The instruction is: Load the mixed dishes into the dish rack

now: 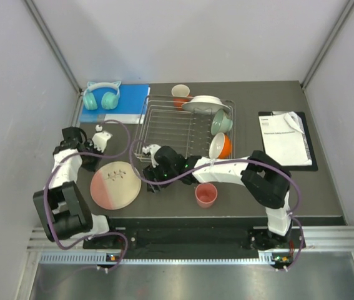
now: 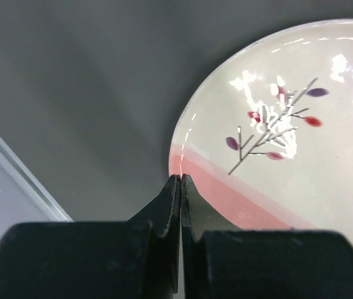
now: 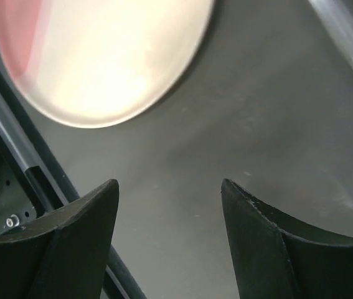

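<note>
Progress looks past the halfway mark to me. The white plate [image 1: 205, 103] sits at the far edge of the dish rack [image 1: 170, 128], and the mint-green bowl [image 1: 221, 122] stands tilted at its right side. The white-inside orange bowl [image 1: 221, 146] leans at the rack's near right corner, and from the top view I cannot tell whether it rests inside the rim or against it. The orange handled mug [image 1: 180, 94] is at the far rim; whether it is in the rack or just behind it I cannot tell either.

Two pieces are left on the table. The pink-and-cream sprig plate [image 1: 115, 184] lies flat near the rack's near left corner, and the pink cup [image 1: 206, 195] stands upright to its right.

My left gripper [image 2: 180, 177] has its fingers pressed together on nothing, with the tips just beside the plate's pink edge. My right gripper [image 3: 169, 187] hangs with its fingers apart over bare table beside the plate's right edge, holding nothing. I judge the plate is the next piece to load.
</note>
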Tool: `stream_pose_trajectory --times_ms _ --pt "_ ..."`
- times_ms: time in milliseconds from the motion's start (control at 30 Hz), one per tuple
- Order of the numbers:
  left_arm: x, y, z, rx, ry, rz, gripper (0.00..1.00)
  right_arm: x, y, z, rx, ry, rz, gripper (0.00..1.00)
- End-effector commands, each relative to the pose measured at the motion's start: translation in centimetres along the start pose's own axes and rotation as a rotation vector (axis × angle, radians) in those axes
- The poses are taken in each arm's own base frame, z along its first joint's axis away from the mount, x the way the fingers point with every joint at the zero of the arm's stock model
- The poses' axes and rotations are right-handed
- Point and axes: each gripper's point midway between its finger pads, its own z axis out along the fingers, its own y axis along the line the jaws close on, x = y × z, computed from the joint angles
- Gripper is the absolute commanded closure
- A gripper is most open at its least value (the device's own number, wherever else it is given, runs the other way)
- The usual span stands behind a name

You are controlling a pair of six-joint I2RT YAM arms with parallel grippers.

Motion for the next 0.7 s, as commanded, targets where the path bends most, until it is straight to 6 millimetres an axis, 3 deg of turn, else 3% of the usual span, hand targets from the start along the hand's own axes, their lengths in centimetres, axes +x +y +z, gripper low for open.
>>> stream_pose_trajectory --times_ms 0,100,200,333,400,433,500,533,567,667 --pt "-3.1 -1.1 -3.1 0.01 -0.092 0.022 1.0 -1.7 3.4 0.5 -0.098 -0.08 -0.087 0.33" --pt "-4.4 -1.4 -4.6 0.0 -0.131 0.041 1.0 -1.9 3.8 1.0 -0.111 -0.09 -0.105 0.33" --pt "-3.8 -1.5 -4.7 -0.019 -0.124 0.05 1.0 -2.0 4.0 2.0 -0.117 -0.078 -0.087 0.33" --pt "-0.6 -1.7 -2.1 -0.029 -0.037 0.053 1.0 -2.1 5.1 2.4 -0.119 -0.08 -0.098 0.33" --pt "0.0 -1.8 -1.2 -0.015 -0.025 0.05 0.94 -2.3 5.1 2.4 -0.106 -0.087 -0.105 0.33" --pt "0.2 -1.9 -0.5 0.003 -0.015 0.048 0.88 -2.4 5.3 2.4 -0.106 -0.089 -0.109 0.33" --pt "-0.2 -1.9 0.0 0.033 -0.033 0.037 0.49 -2.2 5.2 2.5 -0.099 -0.083 -0.112 0.33" --pt "-0.6 -1.7 0.3 0.05 -0.035 0.031 0.4 -2.3 5.4 2.6 -0.103 -0.085 -0.114 0.33" --pt "-0.6 -1.8 0.5 0.069 -0.032 0.022 0.32 -2.3 5.4 2.6 -0.1 -0.086 -0.112 0.33" --pt "-1.2 -1.7 1.1 0.107 -0.044 0.014 0.28 -2.5 5.5 2.9 -0.093 -0.092 -0.116 0.32"
